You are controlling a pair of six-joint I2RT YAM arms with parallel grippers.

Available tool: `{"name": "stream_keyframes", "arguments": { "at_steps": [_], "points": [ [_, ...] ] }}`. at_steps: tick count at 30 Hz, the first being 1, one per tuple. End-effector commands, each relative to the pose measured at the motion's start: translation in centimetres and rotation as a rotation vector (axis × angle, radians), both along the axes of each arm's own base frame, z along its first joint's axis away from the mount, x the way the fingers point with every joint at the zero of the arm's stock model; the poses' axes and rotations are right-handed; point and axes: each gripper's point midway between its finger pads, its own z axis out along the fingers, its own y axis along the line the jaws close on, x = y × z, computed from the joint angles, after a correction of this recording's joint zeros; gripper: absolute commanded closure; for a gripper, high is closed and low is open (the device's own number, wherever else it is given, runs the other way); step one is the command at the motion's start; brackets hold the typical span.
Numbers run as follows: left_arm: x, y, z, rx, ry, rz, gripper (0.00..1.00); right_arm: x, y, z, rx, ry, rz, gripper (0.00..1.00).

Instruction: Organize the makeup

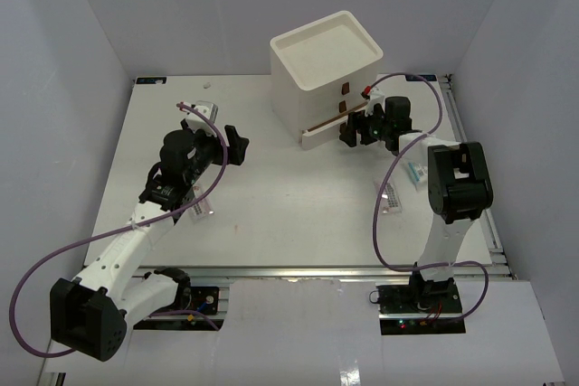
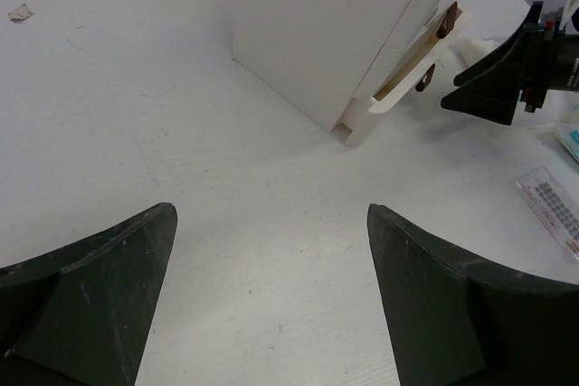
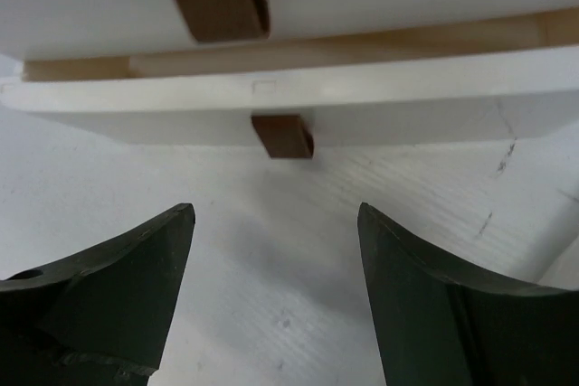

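Observation:
The white three-drawer box stands at the back, with its bottom drawer pulled out a little. My right gripper is open and empty just in front of the drawer's brown handle, not touching it. My left gripper is open and empty above the bare table, left of the box. One flat sachet lies by my left arm and another sachet lies by my right arm. A teal-capped tube lies just left of my right arm. No sponges show.
The box, the open drawer and my right gripper show in the left wrist view, with a printed sachet at its right edge. White walls enclose the table on the left, back and right.

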Motion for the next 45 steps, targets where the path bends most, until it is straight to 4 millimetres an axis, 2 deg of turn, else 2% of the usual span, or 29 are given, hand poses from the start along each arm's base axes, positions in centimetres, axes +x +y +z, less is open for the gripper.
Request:
{"name": "stream_keyframes", "arguments": {
  "at_steps": [1, 7, 21, 27, 30, 37, 45],
  "points": [
    [-0.1, 0.1, 1.7, -0.014, -0.047, -0.003, 0.02, 3.2, 1.1, 0.5, 0.035, -0.014, 0.001, 0.2],
    [-0.1, 0.0, 1.7, -0.013, -0.047, -0.007, 0.02, 4.4, 2.0, 0.2, 0.069, -0.007, -0.011, 0.23],
    [0.0, 0.0, 1.3, -0.009, -0.036, -0.005, 0.02, 5.3, 2.8, -0.3, 0.187, 0.015, -0.064, 0.52],
    [0.1, 0.0, 1.1, -0.005, -0.031, -0.006, 0.02, 5.1, 3.0, 0.2, 0.207, -0.005, -0.047, 0.76],
    [0.1, 0.1, 1.1, -0.005, -0.031, -0.002, 0.02, 5.0, 3.1, 0.3, 0.211, -0.011, -0.042, 0.84],
    [0.2, 0.1, 1.0, -0.003, -0.029, 0.0, 0.02, 4.4, 2.6, 0.5, 0.218, -0.016, -0.044, 0.91],
    [0.1, 0.1, 1.2, -0.004, -0.033, 0.0, 0.02, 2.7, 1.4, 1.0, 0.214, -0.023, -0.05, 0.92]
  ]
}}
